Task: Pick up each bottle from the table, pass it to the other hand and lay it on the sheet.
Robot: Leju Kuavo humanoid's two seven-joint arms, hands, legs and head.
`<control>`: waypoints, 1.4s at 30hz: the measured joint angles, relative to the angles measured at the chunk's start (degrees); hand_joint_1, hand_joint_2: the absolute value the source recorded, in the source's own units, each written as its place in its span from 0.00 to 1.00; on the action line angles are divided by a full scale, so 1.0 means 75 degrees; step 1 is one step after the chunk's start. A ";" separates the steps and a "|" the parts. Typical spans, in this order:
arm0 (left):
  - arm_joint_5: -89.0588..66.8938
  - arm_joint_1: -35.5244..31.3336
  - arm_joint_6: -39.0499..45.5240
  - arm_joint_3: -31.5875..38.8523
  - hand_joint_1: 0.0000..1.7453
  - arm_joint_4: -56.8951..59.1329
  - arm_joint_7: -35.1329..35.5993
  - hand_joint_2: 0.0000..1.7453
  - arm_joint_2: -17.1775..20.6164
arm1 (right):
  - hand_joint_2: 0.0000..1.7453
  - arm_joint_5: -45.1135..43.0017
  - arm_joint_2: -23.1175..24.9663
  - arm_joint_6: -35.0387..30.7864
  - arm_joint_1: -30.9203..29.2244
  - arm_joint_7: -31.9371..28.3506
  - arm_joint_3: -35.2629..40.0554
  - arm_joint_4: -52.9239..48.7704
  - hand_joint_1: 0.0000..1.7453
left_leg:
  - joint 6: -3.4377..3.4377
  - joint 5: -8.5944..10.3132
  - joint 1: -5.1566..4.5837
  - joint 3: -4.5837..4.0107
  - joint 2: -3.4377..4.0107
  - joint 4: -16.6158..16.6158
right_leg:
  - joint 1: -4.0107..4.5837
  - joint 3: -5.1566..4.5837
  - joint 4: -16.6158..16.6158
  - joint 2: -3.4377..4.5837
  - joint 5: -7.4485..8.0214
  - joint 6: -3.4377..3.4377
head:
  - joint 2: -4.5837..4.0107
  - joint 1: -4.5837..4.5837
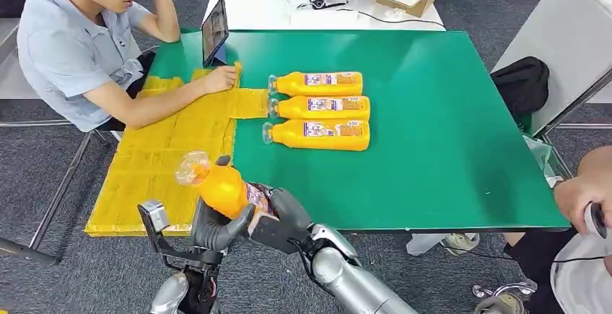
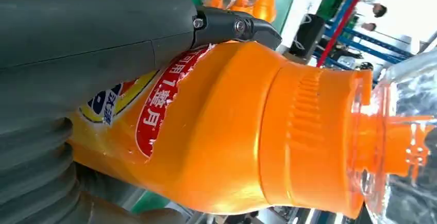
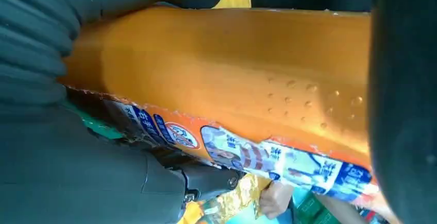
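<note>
Both hands (image 1: pixel 249 220) grip 1 orange bottle (image 1: pixel 220 186) beside the yellow sheet (image 1: pixel 159 162).

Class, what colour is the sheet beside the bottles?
Golden yellow sheet, clearest in the head view.

Orange bottles (image 1: pixel 321 112), yellow sheet (image 1: pixel 159 162), green table (image 1: pixel 447 148)
</note>
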 measured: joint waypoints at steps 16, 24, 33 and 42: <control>-0.0431 -0.0063 -0.0265 0.0003 1.00 0.0175 -0.0280 1.00 0.0122 | 1.00 -0.0309 0.0055 0.0629 -0.0529 0.0038 0.0178 0.0510 1.00 | 0.0000 0.0000 0.0000 0.0000 0.0001 0.0000 | 0.0000 -0.0001 0.0001 0.0000 0.0000 0.0000 | 0.0000 0.0000; -0.0213 -0.0174 -0.0239 0.0122 1.00 0.0338 0.0078 1.00 0.0105 | 1.00 -0.0184 0.0076 0.0577 -0.0691 0.0335 0.0350 0.0539 0.00 | 0.0000 0.0001 0.0001 0.0001 0.0002 0.0000 | 0.0001 0.0000 0.0001 0.0001 0.0001 0.0000 | 0.0000 0.0000; 0.0901 -0.0363 0.0736 0.0440 1.00 0.0460 0.0813 1.00 -0.0064 | 0.00 0.0268 0.0236 -0.0547 -0.0675 0.0632 0.0583 0.0626 0.00 | 0.0000 0.0001 0.0001 -0.0001 0.0001 0.0000 | 0.0001 -0.0001 0.0002 0.0001 0.0001 0.0000 | 0.0000 0.0006; 0.0632 -0.0983 0.2393 0.1233 1.00 0.0947 0.0370 1.00 0.0009 | 0.00 0.0309 0.0379 -0.1912 -0.0456 0.0224 0.0606 0.0463 0.00 | -0.0004 0.0004 0.0004 0.0008 -0.0002 -0.0001 | 0.0002 0.0005 0.0003 -0.0002 0.0002 -0.0002 | 0.0000 0.0000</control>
